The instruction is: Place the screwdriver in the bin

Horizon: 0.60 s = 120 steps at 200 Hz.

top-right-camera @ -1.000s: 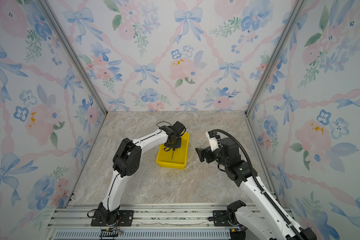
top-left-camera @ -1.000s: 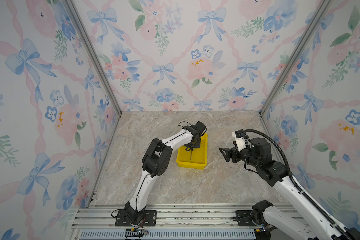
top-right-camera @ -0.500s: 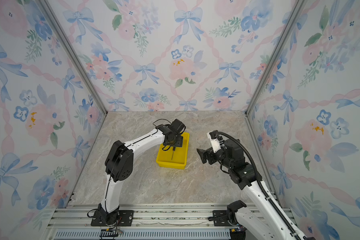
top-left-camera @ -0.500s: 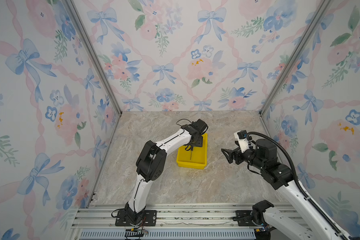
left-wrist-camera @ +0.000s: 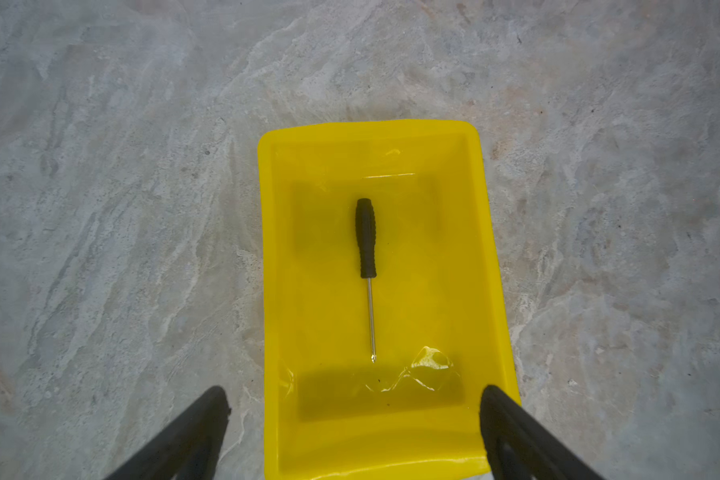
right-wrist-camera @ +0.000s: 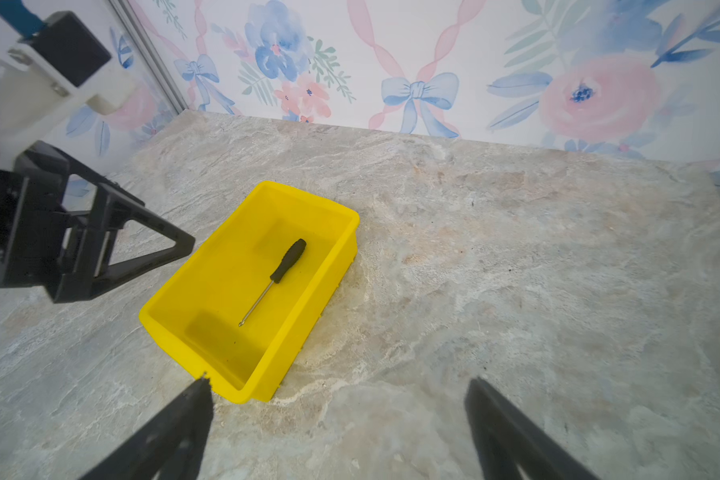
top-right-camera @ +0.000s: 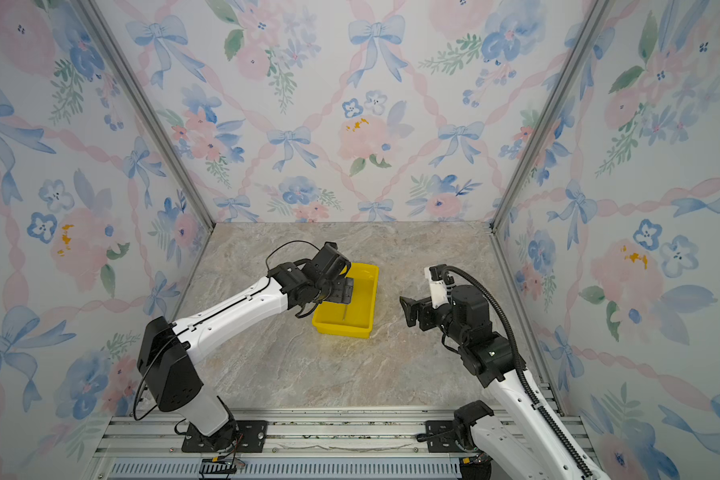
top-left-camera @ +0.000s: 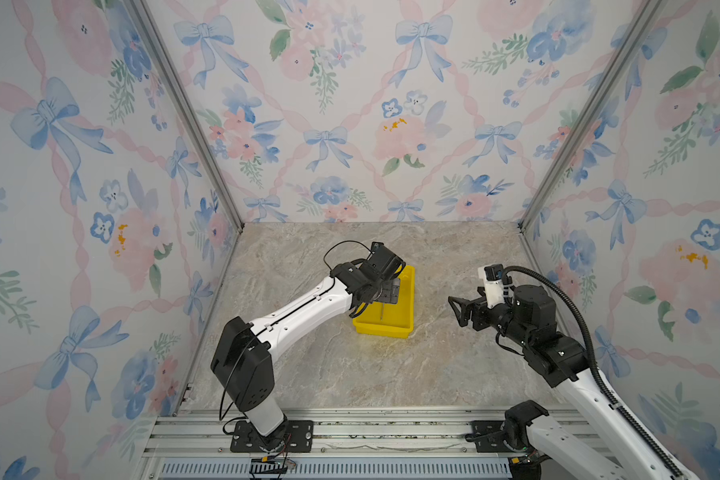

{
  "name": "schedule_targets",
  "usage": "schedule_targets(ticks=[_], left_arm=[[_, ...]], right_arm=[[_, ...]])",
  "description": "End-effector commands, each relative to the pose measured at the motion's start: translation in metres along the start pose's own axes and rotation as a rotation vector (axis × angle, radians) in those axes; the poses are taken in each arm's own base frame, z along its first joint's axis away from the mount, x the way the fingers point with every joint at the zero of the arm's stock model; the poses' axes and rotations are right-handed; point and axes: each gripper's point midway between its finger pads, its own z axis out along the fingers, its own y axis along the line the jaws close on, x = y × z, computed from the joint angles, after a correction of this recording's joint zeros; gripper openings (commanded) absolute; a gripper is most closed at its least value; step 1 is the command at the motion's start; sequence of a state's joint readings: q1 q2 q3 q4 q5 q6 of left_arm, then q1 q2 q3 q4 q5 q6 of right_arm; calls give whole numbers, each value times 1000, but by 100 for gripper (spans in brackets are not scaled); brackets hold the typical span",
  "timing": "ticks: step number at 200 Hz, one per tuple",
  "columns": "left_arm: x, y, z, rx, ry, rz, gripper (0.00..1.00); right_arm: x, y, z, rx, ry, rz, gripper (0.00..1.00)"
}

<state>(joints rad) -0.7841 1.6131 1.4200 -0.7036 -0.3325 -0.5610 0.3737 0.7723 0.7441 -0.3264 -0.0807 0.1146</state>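
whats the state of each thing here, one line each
screwdriver: lying flat on the bin floor, held by nothing
bin: upright on the table, holding only the screwdriver
left gripper: fingers open, empty, above the bin
right gripper: fingers open, empty, beside the bin

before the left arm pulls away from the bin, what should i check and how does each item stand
1. Screwdriver lies flat inside the bin, its whole length within the walls: ok.
2. Left hand open, nothing between its fingers: ok.
3. Left hand clear of the screwdriver: ok.
4. Left fingers clear of the bin's walls: cannot tell; they straddle its near end in the left wrist view.
5. Bin sits level on the table: ok.
6. Right hand open, empty, apart from the bin: ok.
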Motion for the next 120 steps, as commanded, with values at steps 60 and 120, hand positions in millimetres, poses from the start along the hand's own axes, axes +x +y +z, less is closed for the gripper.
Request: schedule_targets(ticks=[60, 120], left_arm=[[10, 96, -35, -76, -192, -62, 98], [37, 145, -48, -95, -278, -97, 97]], right_arm=[[7, -47, -10, 261, -42, 135, 97], [27, -72, -52, 412, -101, 147, 97]])
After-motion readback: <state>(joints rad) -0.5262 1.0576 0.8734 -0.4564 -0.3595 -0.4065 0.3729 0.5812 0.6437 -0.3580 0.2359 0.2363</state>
